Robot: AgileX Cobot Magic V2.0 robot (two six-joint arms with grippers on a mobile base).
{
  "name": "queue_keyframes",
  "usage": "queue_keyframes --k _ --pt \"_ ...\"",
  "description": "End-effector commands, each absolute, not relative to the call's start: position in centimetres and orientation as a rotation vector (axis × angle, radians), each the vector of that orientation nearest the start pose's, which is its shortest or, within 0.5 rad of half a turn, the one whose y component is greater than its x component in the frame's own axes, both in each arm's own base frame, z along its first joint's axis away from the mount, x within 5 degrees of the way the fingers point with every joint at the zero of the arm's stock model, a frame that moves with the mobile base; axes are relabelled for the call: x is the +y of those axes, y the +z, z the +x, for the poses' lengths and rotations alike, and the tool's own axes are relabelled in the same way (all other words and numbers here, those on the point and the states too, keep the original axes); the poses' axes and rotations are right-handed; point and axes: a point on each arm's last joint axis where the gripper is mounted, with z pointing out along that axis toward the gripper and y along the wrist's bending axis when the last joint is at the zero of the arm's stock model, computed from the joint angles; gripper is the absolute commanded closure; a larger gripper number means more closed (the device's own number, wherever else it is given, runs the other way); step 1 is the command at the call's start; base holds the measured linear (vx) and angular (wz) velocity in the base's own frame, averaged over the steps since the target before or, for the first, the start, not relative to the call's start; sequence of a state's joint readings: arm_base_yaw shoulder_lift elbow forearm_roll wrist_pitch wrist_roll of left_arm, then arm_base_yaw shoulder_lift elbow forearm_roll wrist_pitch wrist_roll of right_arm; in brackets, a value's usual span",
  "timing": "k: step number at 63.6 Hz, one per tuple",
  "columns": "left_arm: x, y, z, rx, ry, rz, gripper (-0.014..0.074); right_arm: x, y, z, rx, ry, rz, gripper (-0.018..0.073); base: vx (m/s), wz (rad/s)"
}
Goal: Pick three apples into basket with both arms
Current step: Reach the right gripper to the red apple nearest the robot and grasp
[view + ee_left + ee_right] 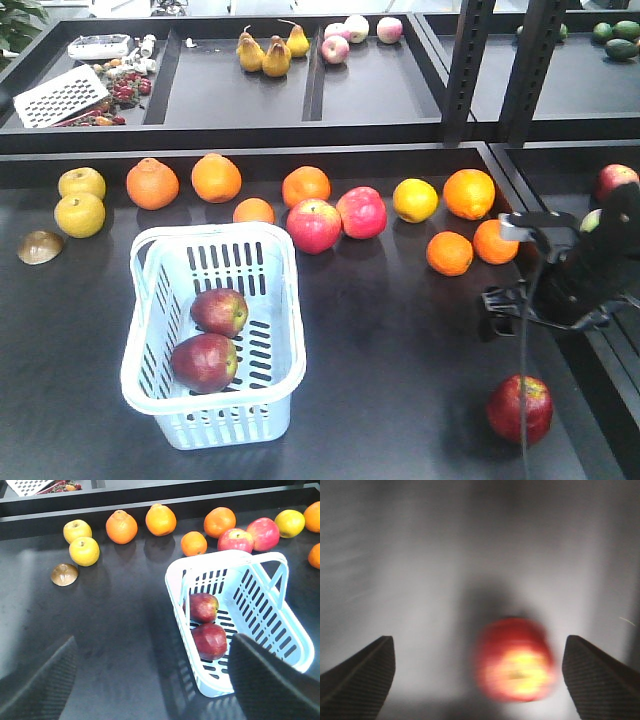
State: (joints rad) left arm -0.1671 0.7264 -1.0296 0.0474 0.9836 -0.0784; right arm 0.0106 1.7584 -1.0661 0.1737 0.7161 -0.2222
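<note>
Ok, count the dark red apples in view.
3: two lie in the basket, the rear apple and the front apple; the third apple sits on the table at front right.

Front view: bright, even overhead light; soft short shadows under fruit; pale sheen on the dark counter [400, 340]; sharp focus. Left wrist view: clear, mild glare at left of counter; end effector fingers [270, 680] dark, soft-edged. Right wrist view: heavily blurred, washed-out grey glare; the apple [515, 660] smeared, dark shadow above it.
</note>
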Motion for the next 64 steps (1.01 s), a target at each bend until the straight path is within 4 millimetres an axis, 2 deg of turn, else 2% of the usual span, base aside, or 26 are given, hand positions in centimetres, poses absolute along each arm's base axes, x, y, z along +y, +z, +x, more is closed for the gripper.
queue_keyframes --k 1,9,18,29,38,45,52,58,64 --pt "-1.5 41.5 11.3 2.079 -0.097 0.088 0.0022 -0.2 18.3 33.6 2.798 0.120 -0.092 -0.0075 0.00 0.00" --pt "-1.5 41.5 11.3 2.079 -0.097 0.088 0.0022 -0.2 15.9 33.7 2.888 0.149 -0.068 -0.0075 0.00 0.00" --pt "-1.5 41.5 11.3 2.079 -0.097 0.088 0.0022 1.0 13.2 33.6 2.995 0.206 -0.102 -0.0075 0.00 0.00" --pt "-1.5 41.5 11.3 2.079 -0.097 0.088 0.0022 1.0 10.0 33.5 3.098 0.225 -0.089 -0.0071 0.00 0.00" --pt "-1.5 41.5 11.3 2.079 -0.097 0.088 0.0022 1.1 8.4 33.2 3.163 0.239 -0.079 -0.0053 0.00 0.00" --pt "-1.5 41.5 11.3 2.079 -0.097 0.088 0.0022 1.1 8.4 33.1 3.168 0.241 -0.080 0.0022 0.00 0.00" --pt "-1.5 41.5 11.3 2.079 -0.097 0.088 0.0022 1.1 9.2 33.1 3.151 0.240 -0.083 0.0147 0.00 0.00" --pt "-1.5 41.5 11.3 2.079 -0.097 0.088 0.0022 1.1 10.6 33.2 3.113 0.238 -0.086 0.0249 0.00 0.00" --pt "-1.5 41.5 11.3 2.079 -0.097 0.088 0.0022 1.2 12.5 33.1 3.065 0.243 -0.094 0.0291 0.00 0.00"
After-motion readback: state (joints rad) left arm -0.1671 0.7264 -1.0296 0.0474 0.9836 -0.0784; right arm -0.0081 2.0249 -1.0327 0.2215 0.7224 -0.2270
